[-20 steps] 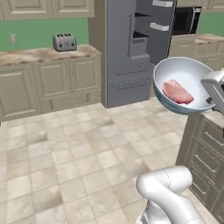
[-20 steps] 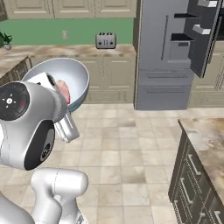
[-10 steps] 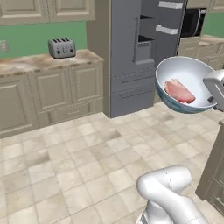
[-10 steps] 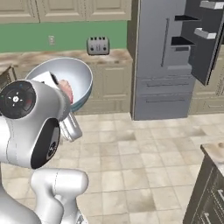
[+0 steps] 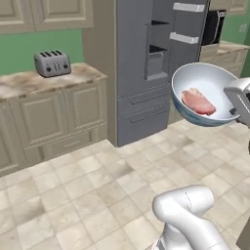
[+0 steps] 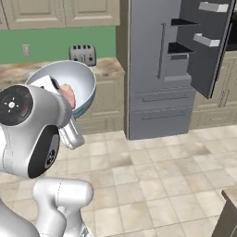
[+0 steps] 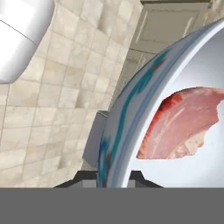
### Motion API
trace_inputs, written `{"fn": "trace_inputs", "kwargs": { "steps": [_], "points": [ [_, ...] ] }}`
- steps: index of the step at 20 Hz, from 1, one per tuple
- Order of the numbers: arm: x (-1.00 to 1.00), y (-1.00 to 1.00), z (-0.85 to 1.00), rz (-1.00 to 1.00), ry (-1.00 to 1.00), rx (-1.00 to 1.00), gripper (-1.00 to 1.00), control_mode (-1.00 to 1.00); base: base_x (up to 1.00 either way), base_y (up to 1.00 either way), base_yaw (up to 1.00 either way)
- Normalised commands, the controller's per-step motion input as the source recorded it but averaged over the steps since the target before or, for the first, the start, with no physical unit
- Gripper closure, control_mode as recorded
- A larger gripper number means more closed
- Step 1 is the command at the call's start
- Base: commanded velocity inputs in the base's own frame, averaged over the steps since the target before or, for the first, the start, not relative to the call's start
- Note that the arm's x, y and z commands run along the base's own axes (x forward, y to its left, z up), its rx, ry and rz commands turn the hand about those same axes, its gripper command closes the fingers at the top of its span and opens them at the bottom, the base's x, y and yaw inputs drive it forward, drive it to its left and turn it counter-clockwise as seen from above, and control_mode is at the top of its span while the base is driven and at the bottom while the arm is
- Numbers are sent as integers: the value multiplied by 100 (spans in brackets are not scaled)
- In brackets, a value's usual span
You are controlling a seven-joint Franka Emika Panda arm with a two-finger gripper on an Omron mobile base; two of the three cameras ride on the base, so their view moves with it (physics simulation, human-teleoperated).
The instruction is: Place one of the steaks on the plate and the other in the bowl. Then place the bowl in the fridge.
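My gripper [image 7: 111,177] is shut on the rim of the bowl [image 7: 127,105], one finger on each side of the wall. The bowl [image 5: 205,93], white inside and blue-patterned outside, hangs tilted in the air at chest height. A pink-red steak [image 5: 197,101] lies inside it, seen close up as the steak [image 7: 183,124] in the hand view. From the right base view the bowl [image 6: 78,81] shows behind my arm. The grey fridge [image 5: 139,73] stands ahead with its right door [image 6: 208,41] swung open and its shelves showing. The plate is out of view.
A toaster [image 5: 52,63] sits on the marble counter [image 5: 29,83] left of the fridge, above cream cabinets. A dark wall oven [image 5: 212,27] is right of the fridge. Tiled floor [image 5: 97,185] lies between me and the fridge. A counter corner [image 6: 230,194] is at the lower right.
The whole picture has shifted: the base has moved, so the fridge now looks nearer and more central. The bowl with the steak stays in my grip.
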Motion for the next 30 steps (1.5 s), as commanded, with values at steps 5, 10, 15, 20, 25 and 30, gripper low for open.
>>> {"fn": "trace_inputs", "kwargs": {
  "steps": [5,10,15,20,25,30],
  "points": [
    [0,0,0,0,0,0,100,100,100,-35,-40],
    [0,0,0,0,0,0,100,100,52,-23,-71],
    [0,0,0,0,0,0,100,100,95,24,-39],
    [0,0,0,0,0,0,100,100,100,16,12],
    [0,0,0,0,0,0,100,100,100,-1,63],
    [0,0,0,0,0,0,100,100,100,-33,53]
  ]
}}
